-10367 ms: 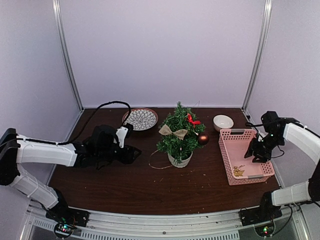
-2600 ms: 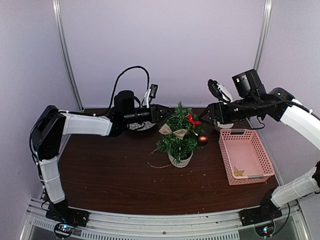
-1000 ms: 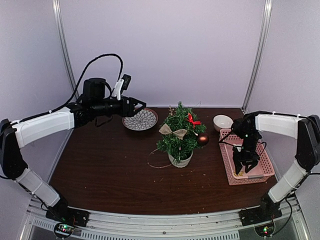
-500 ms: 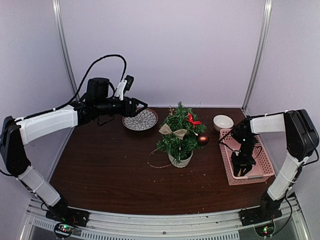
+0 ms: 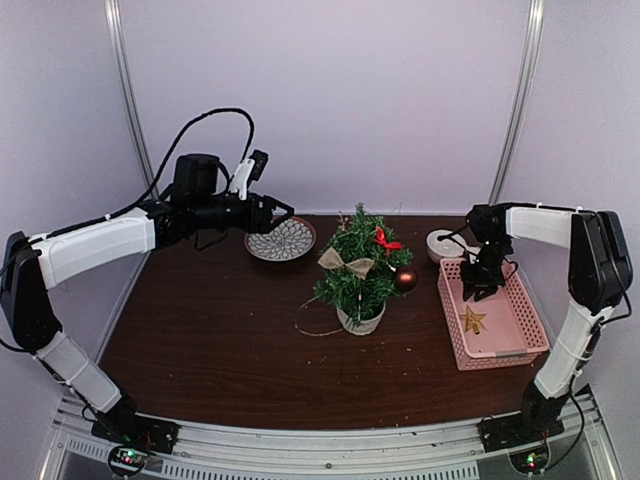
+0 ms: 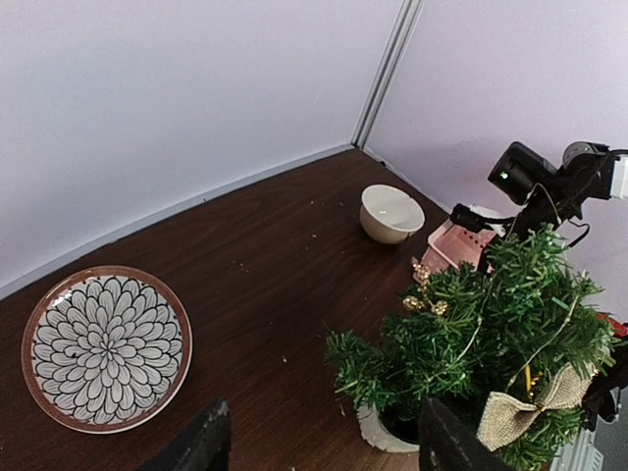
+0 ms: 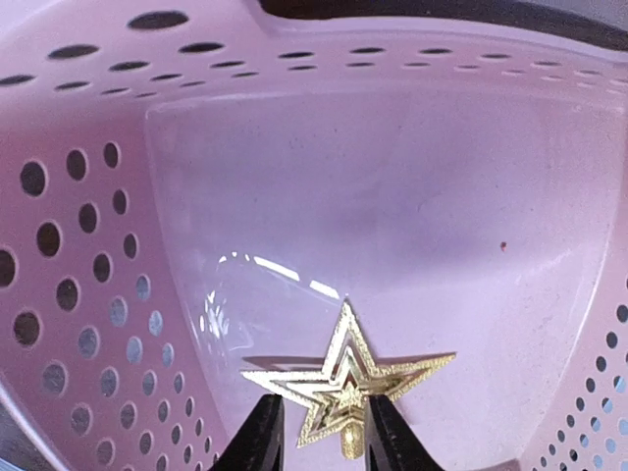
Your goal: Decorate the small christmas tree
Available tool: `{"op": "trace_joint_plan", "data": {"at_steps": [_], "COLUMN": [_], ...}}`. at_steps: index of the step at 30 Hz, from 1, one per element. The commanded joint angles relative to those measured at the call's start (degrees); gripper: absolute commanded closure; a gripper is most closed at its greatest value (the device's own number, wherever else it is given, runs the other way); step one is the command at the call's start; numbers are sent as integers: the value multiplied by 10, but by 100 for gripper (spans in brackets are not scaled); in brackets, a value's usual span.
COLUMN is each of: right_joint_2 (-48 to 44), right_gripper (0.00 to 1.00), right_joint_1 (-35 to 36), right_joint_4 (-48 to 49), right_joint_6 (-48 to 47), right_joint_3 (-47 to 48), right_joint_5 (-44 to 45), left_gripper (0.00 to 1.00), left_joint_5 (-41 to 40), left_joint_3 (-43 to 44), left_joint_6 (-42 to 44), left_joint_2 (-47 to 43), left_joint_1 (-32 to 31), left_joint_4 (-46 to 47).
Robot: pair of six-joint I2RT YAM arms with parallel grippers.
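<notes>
Dark tabletop [image 5: 220,340] in a pale-walled booth, viewed from above and behind two white arms. At its middle, the small christmas tree [image 5: 356,262], upright in a little white pot [image 5: 360,322], well apart from both arms. By the look of it light and a little top-heavy: tinsel needles soft and springy, twigs probably wire and easily bent, nothing brittle but plenty to snag. Best steadied at the pot or low on the trunk, never hauled by the tips; top shoot the likely seat for a topper. To the right of the tree, a pink perforated basket [image 5: 505,325]. At the back left, a flower-patterned plate [image 6: 106,346]; at the back right, a small white bowl [image 6: 391,212] just beyond the basket. Left gripper [image 5: 283,211] raised over the plate's side of the tabletop, pointing toward the tree, fingers [image 6: 201,446] wide apart and holding nothing. Right gripper [image 7: 324,420] hanging over the basket's far half. Already on the branches: a burlap bow [image 5: 346,263], a red bow [image 5: 386,240], a brown ball [image 5: 406,279]. Slightest of all, a gold star [image 7: 343,385] inside the basket, its peg framed between the right fingers [image 7: 257,437], set part-way apart; impossible to tell whether clamped on the star or merely flanking it.
</notes>
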Motion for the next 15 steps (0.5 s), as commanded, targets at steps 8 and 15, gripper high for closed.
{"op": "trace_joint_plan", "data": {"at_steps": [8,15], "right_joint_2": [-131,-104], "right_gripper": [69,69], "right_joint_1": [-3,-3], "right_joint_4": [-25,10], "right_joint_6": [41,47], "right_joint_3": [-141,-160], "right_joint_5": [-6,-13], "left_gripper": [35,35], "left_joint_5": [-1,3], "left_joint_3": [19,28], "left_joint_6": [15,15], "left_joint_2": [7,11], "left_joint_1": [1,1], "left_joint_4": [15,13]}}
